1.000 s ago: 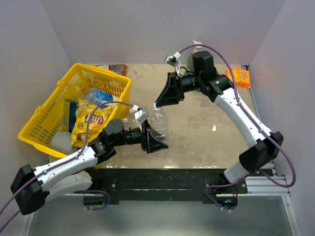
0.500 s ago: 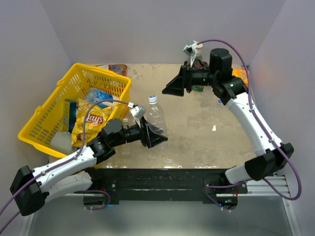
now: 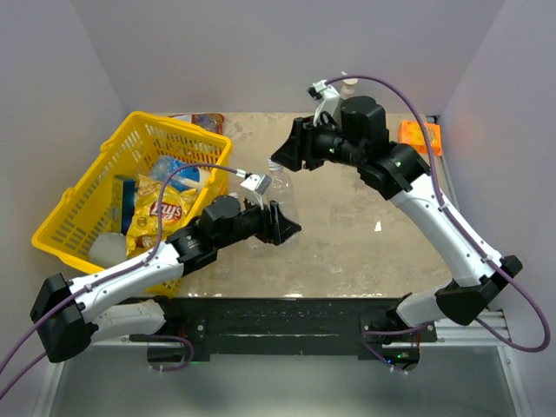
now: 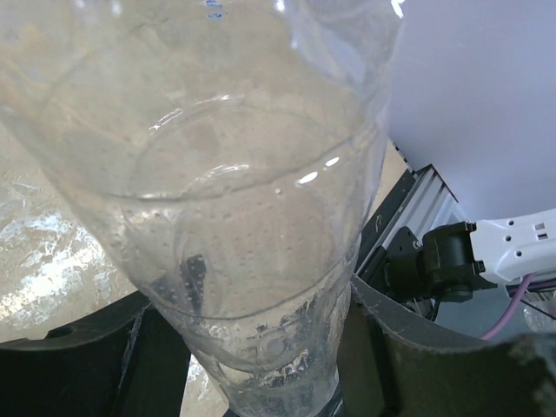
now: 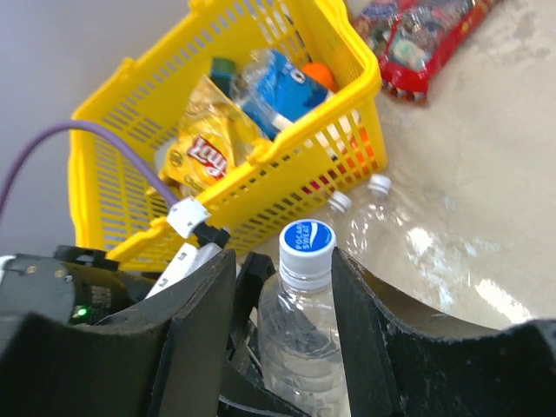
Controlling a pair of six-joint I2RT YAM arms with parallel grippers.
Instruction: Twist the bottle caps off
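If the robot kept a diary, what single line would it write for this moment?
left claw: clamped on bottle | right claw: open, astride cap | cap: blue-topped, on bottle | next: likely close and twist

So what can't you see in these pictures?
Top view: the right gripper overlaps the blue cap, so touching can't be judged.
Left wrist view: the bottle runs off the top edge, cap unseen.
Right wrist view: the bottom edge cuts off the bottle's lower half.
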